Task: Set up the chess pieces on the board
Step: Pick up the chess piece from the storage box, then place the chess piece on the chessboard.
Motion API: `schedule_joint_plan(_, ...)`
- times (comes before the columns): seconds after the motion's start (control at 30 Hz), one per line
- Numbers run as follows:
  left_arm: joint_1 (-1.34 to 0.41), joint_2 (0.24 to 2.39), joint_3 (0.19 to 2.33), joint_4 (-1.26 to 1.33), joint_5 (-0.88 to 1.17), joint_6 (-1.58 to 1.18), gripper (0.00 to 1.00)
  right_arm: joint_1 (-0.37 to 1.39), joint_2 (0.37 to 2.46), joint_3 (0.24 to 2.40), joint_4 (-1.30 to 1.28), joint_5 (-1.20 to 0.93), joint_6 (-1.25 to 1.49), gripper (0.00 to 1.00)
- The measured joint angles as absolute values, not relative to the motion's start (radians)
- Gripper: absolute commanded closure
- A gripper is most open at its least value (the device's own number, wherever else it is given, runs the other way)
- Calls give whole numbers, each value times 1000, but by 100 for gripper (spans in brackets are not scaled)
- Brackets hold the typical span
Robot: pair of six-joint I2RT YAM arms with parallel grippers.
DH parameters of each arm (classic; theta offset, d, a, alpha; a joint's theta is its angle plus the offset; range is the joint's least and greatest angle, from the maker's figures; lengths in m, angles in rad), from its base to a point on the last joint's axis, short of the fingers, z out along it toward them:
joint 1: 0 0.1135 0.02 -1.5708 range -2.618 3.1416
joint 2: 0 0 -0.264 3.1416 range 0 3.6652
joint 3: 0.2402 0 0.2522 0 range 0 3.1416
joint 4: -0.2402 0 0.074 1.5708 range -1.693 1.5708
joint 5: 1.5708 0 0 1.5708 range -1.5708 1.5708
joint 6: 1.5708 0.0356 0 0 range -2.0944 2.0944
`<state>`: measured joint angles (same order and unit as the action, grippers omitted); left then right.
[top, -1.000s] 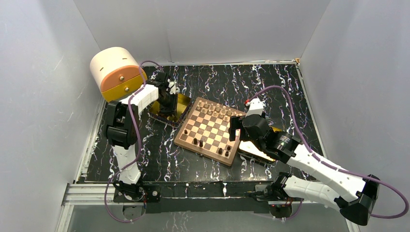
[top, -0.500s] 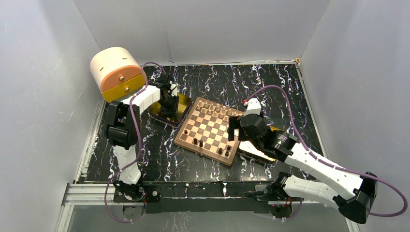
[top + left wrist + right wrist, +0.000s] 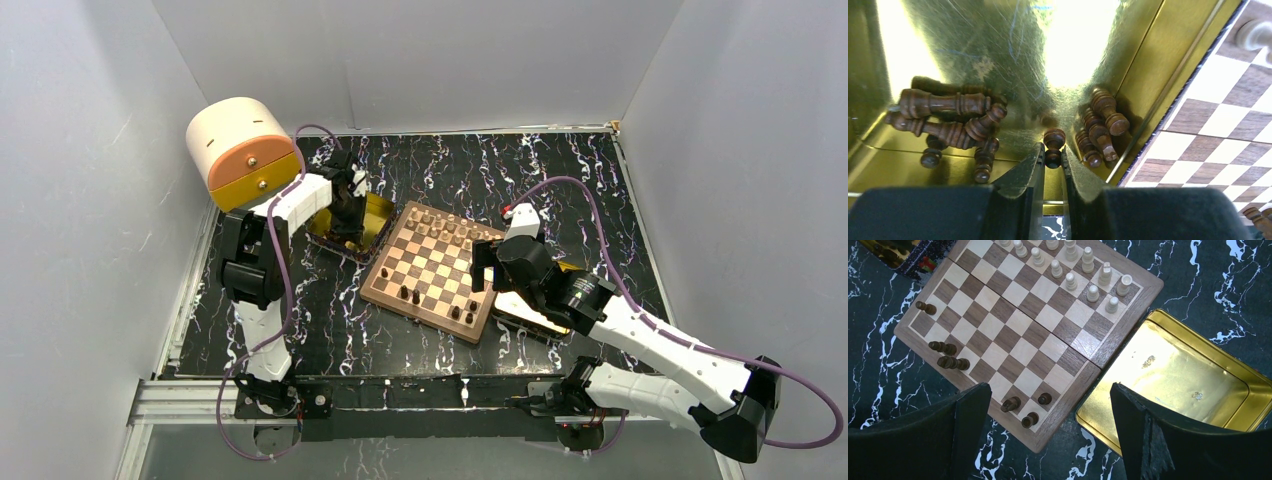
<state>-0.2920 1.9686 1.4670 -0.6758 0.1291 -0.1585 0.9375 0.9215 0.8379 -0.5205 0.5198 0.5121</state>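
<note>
The board (image 3: 432,271) sits at an angle in the middle of the table (image 3: 560,170). Light pieces (image 3: 1068,267) stand in two rows along its far edge, and a few dark pieces (image 3: 950,362) are scattered along the opposite side. More dark ones lie in the left tray (image 3: 973,60), just beside the board. There is a heap (image 3: 948,120) on one side and a cluster (image 3: 1100,127) against the wall nearest the board.

Between these two groups, the left gripper (image 3: 1052,162) is low in the tray and clenched on a dark pawn (image 3: 1054,140), with a finger tight on each side of it.

The right gripper (image 3: 1048,395) hangs released, jaws wide apart, above the board's near corner. The right tray (image 3: 1173,370) lies just beside that corner.

A cream and orange drawer box (image 3: 240,150) stands at the far left, behind the left arm.
</note>
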Motion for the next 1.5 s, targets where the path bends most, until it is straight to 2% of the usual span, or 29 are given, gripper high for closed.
schedule_joint_plan(0.3,-292,1969,1584,-700,92,-164,98,937,916,838,-521,508,516,1)
schedule_joint_plan(0.83,-329,1883,1617,-823,94,-160,99,937,888,838,-528,511,526,1)
schedule_joint_plan(1.5,-673,1818,1589,-865,43,-199,100,937,823,842,-576,514,573,1)
